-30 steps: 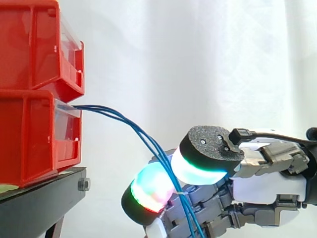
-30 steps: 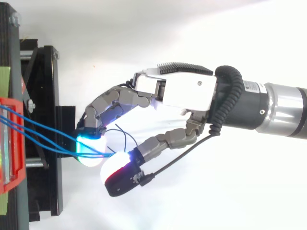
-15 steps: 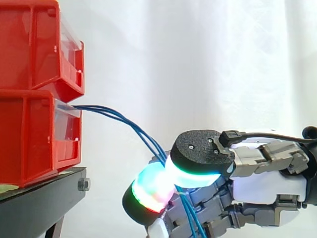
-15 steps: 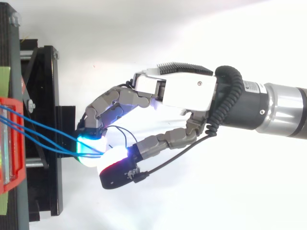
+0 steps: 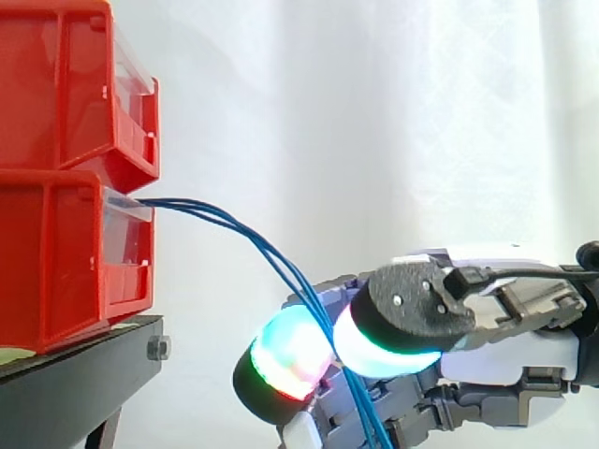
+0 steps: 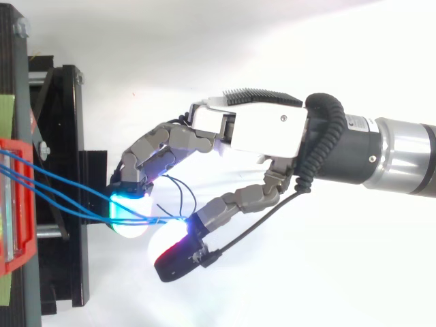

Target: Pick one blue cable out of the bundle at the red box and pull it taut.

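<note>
Side view: two red bins are stacked at 9 o'clock on a black stand [image 5: 80, 369], before a white curtain [image 5: 374, 112]. From the clear front lip of the lower red box [image 5: 56, 262], a bundle of blue cables [image 5: 211, 211] is seen leaving toward 3 o'clock. It then curves down toward 5 o'clock in a slack arc, not drawn tight. The upper red bin [image 5: 65, 84] is not touched by the cables.

The hand [image 6: 259, 129] is entered from 3 o'clock and is placed at about 5 o'clock in the side view, well apart from the box. Its fingers are curled. The cables are passed between two glowing pads: a finger pad [image 5: 281, 360], lit cyan, green and red, and the thumb pad [image 5: 393, 332], lit green and cyan under a black back. The two pads appear to be a little apart, not closed on the bundle, with several strands running between them. Below the pads, the cables are seen running on down across the fingers toward 6 o'clock.

Top view: the strands are fanned out at the box at 9 o'clock and are gathered at the pads near the centre.
</note>
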Controlling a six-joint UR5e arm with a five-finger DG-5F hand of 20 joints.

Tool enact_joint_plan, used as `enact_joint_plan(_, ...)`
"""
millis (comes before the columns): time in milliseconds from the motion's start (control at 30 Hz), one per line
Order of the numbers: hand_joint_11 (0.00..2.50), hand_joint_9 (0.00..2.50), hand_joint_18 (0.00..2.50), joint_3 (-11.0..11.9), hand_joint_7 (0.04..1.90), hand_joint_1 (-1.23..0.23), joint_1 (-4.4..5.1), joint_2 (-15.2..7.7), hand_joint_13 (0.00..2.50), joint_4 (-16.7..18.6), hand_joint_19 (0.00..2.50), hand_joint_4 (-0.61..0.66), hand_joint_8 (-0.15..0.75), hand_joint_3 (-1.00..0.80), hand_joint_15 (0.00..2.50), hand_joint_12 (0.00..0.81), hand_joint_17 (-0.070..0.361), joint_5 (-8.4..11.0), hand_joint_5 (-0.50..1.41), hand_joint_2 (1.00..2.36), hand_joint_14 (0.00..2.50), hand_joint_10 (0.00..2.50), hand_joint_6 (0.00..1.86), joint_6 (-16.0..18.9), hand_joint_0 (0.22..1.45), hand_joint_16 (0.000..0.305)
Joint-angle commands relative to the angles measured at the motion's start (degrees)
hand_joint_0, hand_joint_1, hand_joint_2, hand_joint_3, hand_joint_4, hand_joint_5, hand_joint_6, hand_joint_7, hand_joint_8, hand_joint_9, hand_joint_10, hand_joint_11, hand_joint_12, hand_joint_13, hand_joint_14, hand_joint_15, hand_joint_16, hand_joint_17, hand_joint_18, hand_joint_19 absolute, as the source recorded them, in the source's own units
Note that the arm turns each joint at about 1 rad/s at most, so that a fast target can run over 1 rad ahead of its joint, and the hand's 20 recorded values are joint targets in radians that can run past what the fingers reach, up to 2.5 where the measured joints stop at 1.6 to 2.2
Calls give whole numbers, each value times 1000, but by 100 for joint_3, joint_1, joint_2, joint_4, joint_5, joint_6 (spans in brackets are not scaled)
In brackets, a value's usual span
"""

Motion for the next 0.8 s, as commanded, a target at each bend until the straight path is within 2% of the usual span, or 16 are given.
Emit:
enact_joint_plan(0,663,834,729,-1,877,-783,-2,1,767,0,349,111,309,-500,338,400,119,0,-178,1000,10,10,909,1,482,53)
enact_joint_plan(33,656,836,728,-1,872,-778,-2,1,767,0,348,109,310,-500,342,402,119,0,-177,1000,10,8,908,1,481,53)
enact_joint_plan(100,644,849,718,-1,893,-667,-2,1,766,0,357,105,317,-500,342,406,121,0,-172,1000,10,10,901,-8,475,54)
enact_joint_plan(167,642,843,688,-1,927,-634,-2,1,754,0,372,94,303,-500,348,390,115,0,-171,1000,11,12,895,-8,515,51)
enact_joint_plan(233,642,843,665,-1,979,-648,-2,1,746,0,388,93,295,-500,346,378,108,0,-171,1000,11,10,895,-8,567,48)
enact_joint_plan(267,649,855,665,-1,991,-665,-2,1,754,0,391,96,297,-440,349,376,107,0,-170,1004,11,12,898,-8,585,48)
enact_joint_plan(533,658,875,704,-1,985,-722,-2,1,785,0,372,88,317,-217,349,393,113,9,-166,1013,10,11,924,-8,608,50)
enact_joint_plan(633,662,847,684,-1,959,-829,-2,1,764,0,370,29,294,-299,357,372,106,9,-173,1013,11,12,927,1,651,47)
enact_joint_plan(700,638,815,687,-1,926,-883,-2,1,757,0,331,5,275,-500,342,372,104,9,-175,1000,11,11,920,1,699,46)
enact_joint_plan(767,621,800,690,-1,906,-915,-2,1,750,0,311,0,258,-500,329,365,102,9,-175,1000,11,12,916,1,702,45)
